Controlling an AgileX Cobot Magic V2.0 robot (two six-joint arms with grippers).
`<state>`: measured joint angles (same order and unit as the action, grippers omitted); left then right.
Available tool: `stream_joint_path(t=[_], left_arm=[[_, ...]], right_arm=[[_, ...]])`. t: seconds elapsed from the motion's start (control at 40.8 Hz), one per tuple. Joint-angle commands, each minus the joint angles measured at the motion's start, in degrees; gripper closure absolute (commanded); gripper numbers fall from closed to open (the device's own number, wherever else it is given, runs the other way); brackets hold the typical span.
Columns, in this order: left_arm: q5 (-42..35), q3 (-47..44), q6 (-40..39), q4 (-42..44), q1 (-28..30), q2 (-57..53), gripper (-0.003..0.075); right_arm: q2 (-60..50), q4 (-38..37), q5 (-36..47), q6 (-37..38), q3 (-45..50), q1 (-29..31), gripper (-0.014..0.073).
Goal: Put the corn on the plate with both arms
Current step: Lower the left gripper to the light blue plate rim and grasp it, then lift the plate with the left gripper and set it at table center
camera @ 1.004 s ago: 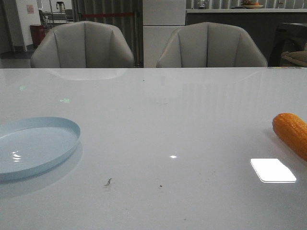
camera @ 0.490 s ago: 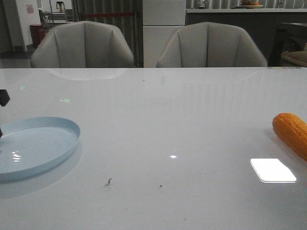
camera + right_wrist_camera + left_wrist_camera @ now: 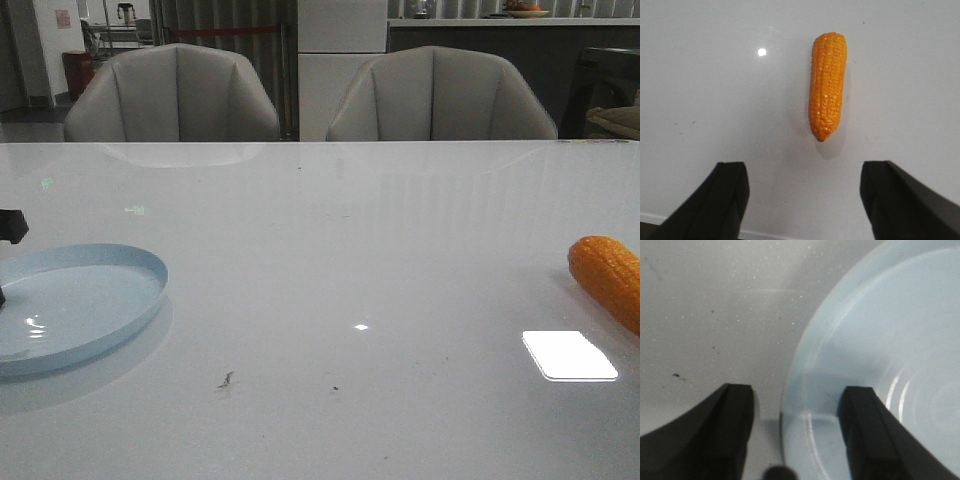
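The pale blue plate [image 3: 75,300] lies at the table's left, cut off by the frame edge. The orange corn [image 3: 608,278] lies at the far right. Only a dark fingertip of my left gripper [image 3: 10,228] shows at the left edge, over the plate's far rim. In the left wrist view the left gripper [image 3: 797,410] is open and straddles the plate's rim [image 3: 795,370], one finger over the plate and one over the table. In the right wrist view the right gripper [image 3: 805,175] is open and empty, and the corn [image 3: 827,85] lies ahead of it with its tapered tip toward the fingers.
Two grey chairs [image 3: 175,95] [image 3: 440,95] stand behind the white table's far edge [image 3: 320,142]. A bright light reflection [image 3: 568,355] lies near the corn. Small dark specks [image 3: 225,380] mark the front of the table.
My left gripper's fingertip has come into the front view at the left edge and moved lower, toward the plate's rim. The corn and plate have not moved.
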<state>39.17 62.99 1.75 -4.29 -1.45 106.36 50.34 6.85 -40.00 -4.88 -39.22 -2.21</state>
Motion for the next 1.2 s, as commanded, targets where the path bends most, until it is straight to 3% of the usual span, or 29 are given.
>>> stream_joint_path(t=[0.0, 0.049, 0.122, 0.269, 0.612, 0.931, 1.176], left_arm=[[-0.8, 1.3, -0.7, -0.4, 0.1, -2.2, 0.0551], [-0.7, 1.3, -0.7, -0.4, 0.1, -2.2, 0.0645], [-0.9, 1.3, -0.7, -0.4, 0.1, -2.2, 0.0610], [-1.3, 1.8, -0.7, -0.5, 0.1, -2.3, 0.0633], [10.6, 14.3, 1.2, -10.1, -0.7, -2.4, 0.0633], [13.2, 24.6, 1.6, -22.0, -7.7, -2.4, 0.0633], [12.5, 25.3, 1.6, -22.3, -15.0, -1.8, 0.0633]], right_arm=[[-0.3, -0.2, 3.1, -0.3, -2.0, -0.1, 0.0019], [-0.3, -0.2, 3.1, -0.3, -2.0, -0.1, 0.0019], [-0.3, -0.2, 3.1, -0.3, -2.0, -0.1, 0.0019], [-0.3, -0.2, 3.1, -0.3, -2.0, -0.1, 0.0019], [-0.3, -0.2, 3.1, -0.3, -2.0, -0.1, 0.0019], [-0.3, -0.2, 3.1, -0.3, -2.0, -0.1, 0.0019], [-0.3, -0.2, 3.1, -0.3, -2.0, -0.1, 0.0019]])
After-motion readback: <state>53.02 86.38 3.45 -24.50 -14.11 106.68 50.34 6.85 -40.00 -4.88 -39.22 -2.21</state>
